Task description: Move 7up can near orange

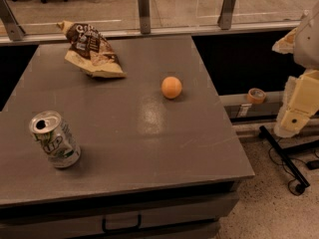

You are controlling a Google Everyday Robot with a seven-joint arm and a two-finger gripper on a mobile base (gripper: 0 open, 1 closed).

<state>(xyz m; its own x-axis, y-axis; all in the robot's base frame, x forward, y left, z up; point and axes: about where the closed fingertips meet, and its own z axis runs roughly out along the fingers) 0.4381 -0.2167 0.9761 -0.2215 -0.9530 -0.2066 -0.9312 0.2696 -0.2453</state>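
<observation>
The 7up can (pixel 55 139) reads "UP" in green; pincer (pixel 294 117) at far right.

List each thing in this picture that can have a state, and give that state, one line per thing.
7up can: upright, top open, front left of table, not held.
orange: resting on table, apart from can.
snack bag: crumpled, lying at back.
drawer: shut.
gripper: beyond the table's right edge, far from the can.

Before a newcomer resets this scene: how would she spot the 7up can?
On the grey table, look to the front left corner: the 7up can stands there, far from the gripper beyond the table's right edge. Unlike the orange and the snack bag, it is silver with green lettering.
</observation>
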